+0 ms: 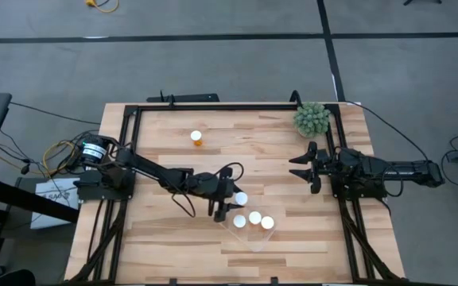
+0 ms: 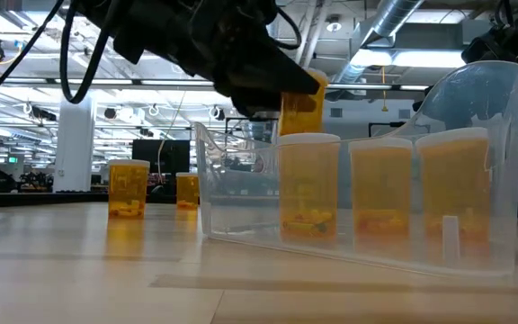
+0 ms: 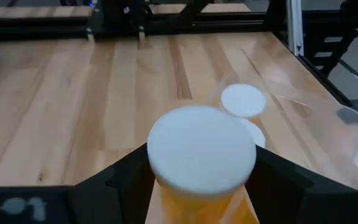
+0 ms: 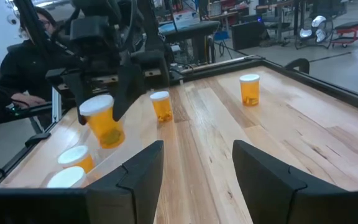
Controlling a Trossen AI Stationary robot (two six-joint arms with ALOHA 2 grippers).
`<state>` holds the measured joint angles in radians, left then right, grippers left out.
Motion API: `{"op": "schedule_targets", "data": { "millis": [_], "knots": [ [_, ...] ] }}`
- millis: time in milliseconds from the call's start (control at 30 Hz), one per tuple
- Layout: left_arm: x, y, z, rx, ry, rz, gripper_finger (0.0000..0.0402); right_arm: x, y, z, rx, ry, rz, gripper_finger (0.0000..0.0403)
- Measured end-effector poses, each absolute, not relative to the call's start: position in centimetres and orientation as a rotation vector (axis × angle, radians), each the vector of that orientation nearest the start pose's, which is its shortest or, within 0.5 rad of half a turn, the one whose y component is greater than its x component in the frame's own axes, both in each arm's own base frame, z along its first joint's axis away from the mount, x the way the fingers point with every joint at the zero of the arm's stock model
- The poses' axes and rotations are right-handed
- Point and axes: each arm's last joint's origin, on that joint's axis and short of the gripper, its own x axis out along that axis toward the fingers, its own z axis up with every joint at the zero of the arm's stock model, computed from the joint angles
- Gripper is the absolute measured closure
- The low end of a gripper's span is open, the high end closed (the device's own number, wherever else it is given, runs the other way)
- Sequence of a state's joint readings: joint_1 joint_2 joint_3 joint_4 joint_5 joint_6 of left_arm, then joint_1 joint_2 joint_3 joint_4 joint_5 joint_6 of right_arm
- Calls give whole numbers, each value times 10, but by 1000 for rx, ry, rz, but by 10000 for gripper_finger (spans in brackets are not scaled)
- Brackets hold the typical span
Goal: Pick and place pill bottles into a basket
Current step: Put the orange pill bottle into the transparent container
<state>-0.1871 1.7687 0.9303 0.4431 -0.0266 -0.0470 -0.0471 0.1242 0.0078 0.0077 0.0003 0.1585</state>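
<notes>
1. You had six pill bottles in all: three stood upright with their white caps up in the basket (image 1: 252, 240), one was in the air, and two stood on the table (image 1: 165, 262).
2. Your left gripper (image 1: 229, 203) was closed on the raised bottle (image 3: 202, 146), which hung tilted over the basket's far end, above the three inside.
3. Of the two on the table, the far bottle (image 1: 196, 137) stood alone, well away from the basket; the near bottle (image 4: 161, 106) stood close by the left arm, which hid it from above.
4. Your right gripper (image 1: 300, 168) waited at the table's right side, fingers apart and empty.
5. One green plant ball (image 1: 312, 118) sat at the far right corner, inside the black frame (image 1: 237, 106).
6. One person (image 4: 23, 62) sat beyond the table.
</notes>
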Motion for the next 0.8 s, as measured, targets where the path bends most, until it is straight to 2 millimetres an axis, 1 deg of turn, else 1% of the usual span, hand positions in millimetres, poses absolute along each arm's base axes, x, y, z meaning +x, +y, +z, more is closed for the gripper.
{"op": "schedule_targets", "data": {
  "millis": [200,800],
  "knots": [
    [364,-67,183,-5,412,-140,180,104,-5,157,160,105,-56,216],
    [363,-67,181,-50,430,-112,180,104,-5,157,161,105,-56,218]
  ]
}}
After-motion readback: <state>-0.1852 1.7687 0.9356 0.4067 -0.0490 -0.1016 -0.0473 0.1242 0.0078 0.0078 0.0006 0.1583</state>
